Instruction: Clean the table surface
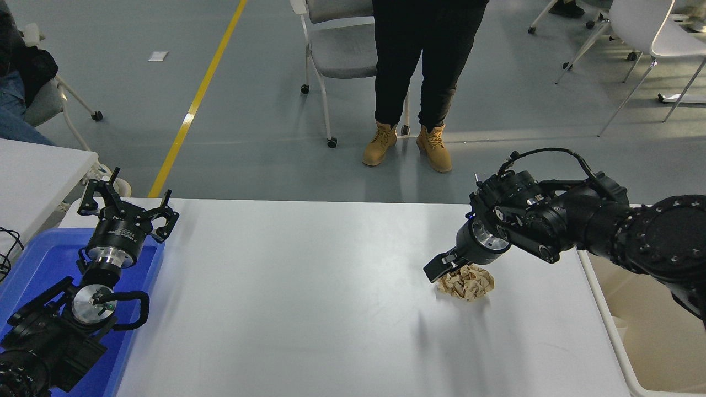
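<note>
The table surface (309,309) is a wide white top. On its right half lies a crumpled ball of brown paper (468,283). My right gripper (448,269) has come down from the right onto the ball's upper left edge and is open. One finger (436,271) shows dark just left of the paper; the other is hidden behind the wrist. Nothing is held. My left gripper (128,205) is parked at the lower left over the blue tray, open and empty.
A blue tray (33,264) sits at the table's left edge. A beige tub (640,336) stands off the right edge. Beyond the far edge a person (419,71) in tan boots stands by a grey chair (336,55). A smaller white table (33,176) is at the left.
</note>
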Motion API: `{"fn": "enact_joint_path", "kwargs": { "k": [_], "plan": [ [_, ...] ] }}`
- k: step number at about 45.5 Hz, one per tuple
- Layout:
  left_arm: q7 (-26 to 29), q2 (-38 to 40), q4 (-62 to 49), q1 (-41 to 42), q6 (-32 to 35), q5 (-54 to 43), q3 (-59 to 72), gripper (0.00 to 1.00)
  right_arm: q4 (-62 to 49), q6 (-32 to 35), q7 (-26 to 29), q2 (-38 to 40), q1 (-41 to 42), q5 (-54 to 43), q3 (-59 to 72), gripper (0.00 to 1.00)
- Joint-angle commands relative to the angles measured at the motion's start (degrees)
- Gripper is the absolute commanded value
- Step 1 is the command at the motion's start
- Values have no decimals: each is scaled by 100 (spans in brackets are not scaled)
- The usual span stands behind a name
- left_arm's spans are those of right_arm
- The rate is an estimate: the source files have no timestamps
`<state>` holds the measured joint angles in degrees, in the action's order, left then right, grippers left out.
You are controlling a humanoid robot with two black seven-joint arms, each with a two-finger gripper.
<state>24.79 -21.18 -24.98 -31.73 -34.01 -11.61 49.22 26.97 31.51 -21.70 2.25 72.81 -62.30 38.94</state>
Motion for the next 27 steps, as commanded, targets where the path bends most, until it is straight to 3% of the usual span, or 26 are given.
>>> {"fn": "enact_joint_path", "kwargs": {
  "k": [1, 27],
  "plan": [
    [0, 0, -7, 0, 0, 1, 0, 100, -534, -171, -1, -111, -329, -2, 97, 98],
    [0, 0, 2, 0, 0, 1, 0, 100, -781, -382, -1, -173, -839, -1, 97, 98]
  ]
}}
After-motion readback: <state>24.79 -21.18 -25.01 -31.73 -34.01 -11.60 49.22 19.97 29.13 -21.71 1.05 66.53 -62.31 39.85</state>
